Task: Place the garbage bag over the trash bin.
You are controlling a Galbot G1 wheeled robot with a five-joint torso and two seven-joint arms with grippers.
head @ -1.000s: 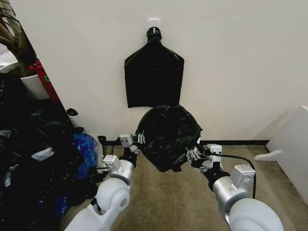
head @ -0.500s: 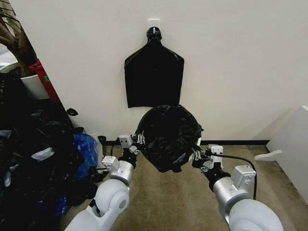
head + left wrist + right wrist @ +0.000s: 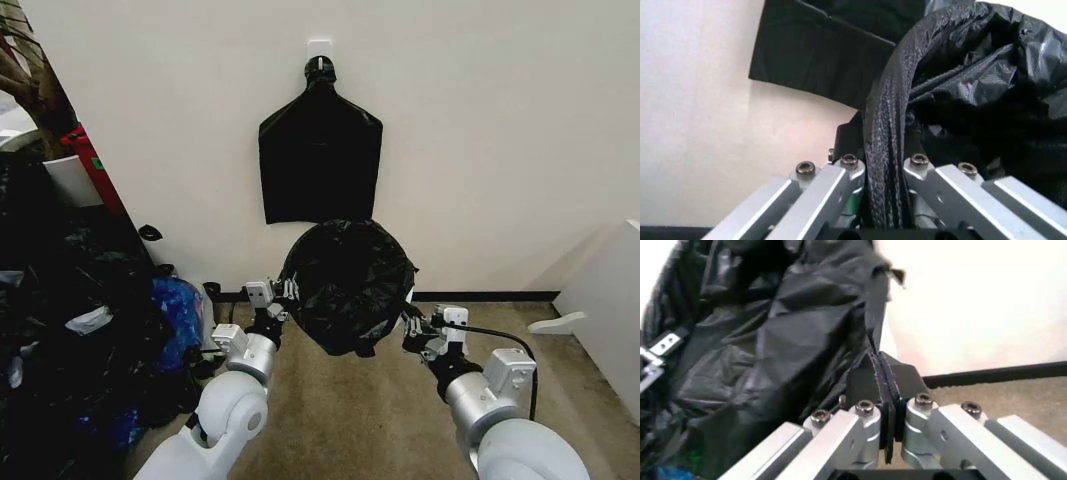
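The garbage bag (image 3: 348,285) is glossy black plastic, fitted over the trash bin in front of the wall with its mouth held round by the bin's rim. My left gripper (image 3: 285,293) is shut on the bag's left rim; in the left wrist view its jaws (image 3: 883,165) pinch a bunched fold of the garbage bag (image 3: 973,85). My right gripper (image 3: 410,322) is shut on the right rim, and the right wrist view shows the pads (image 3: 882,375) clamped on a thin edge of the garbage bag (image 3: 773,340). The trash bin is hidden.
A flat black bundle (image 3: 320,160) hangs from a wall hook above the bag. A heap of dark and blue bags (image 3: 90,320) fills the left side. A white panel (image 3: 610,300) stands at the right. Brown carpet (image 3: 360,420) lies below.
My right gripper has shifted slightly right and down, and the bag's mouth looks a little rounder. The left gripper has hardly moved.
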